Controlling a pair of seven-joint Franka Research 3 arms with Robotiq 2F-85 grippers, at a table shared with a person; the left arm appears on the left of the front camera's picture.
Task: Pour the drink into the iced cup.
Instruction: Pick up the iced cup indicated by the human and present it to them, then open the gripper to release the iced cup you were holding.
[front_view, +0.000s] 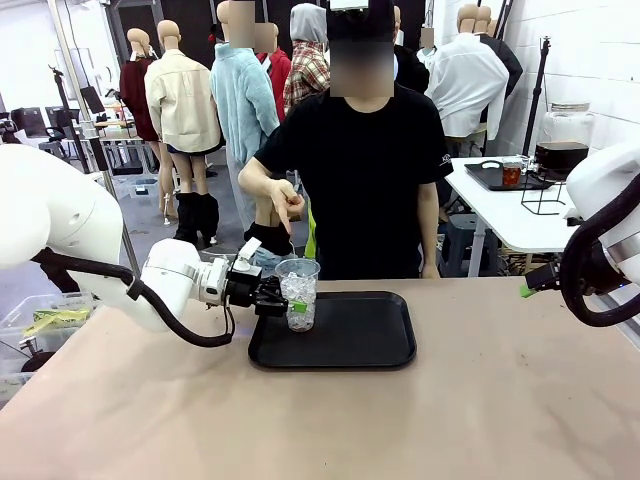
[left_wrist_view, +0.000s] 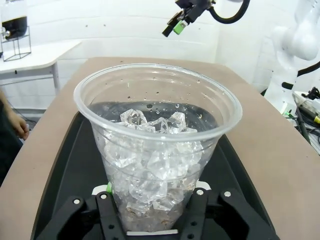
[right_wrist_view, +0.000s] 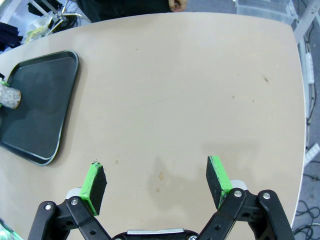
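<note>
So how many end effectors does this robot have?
2. The left end effector is shut on the iced cup on the black tray; the right end effector hangs open over the table.

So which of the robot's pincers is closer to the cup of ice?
Left. The left pincer is shut around the lower part of the cup, which stands on the black tray. The right pincer hangs open above bare table, far to the right.

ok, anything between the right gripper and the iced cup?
Only bare table, then the empty stretch of the black tray the cup stands on. The right wrist view shows it, looking out past the open right gripper.
</note>
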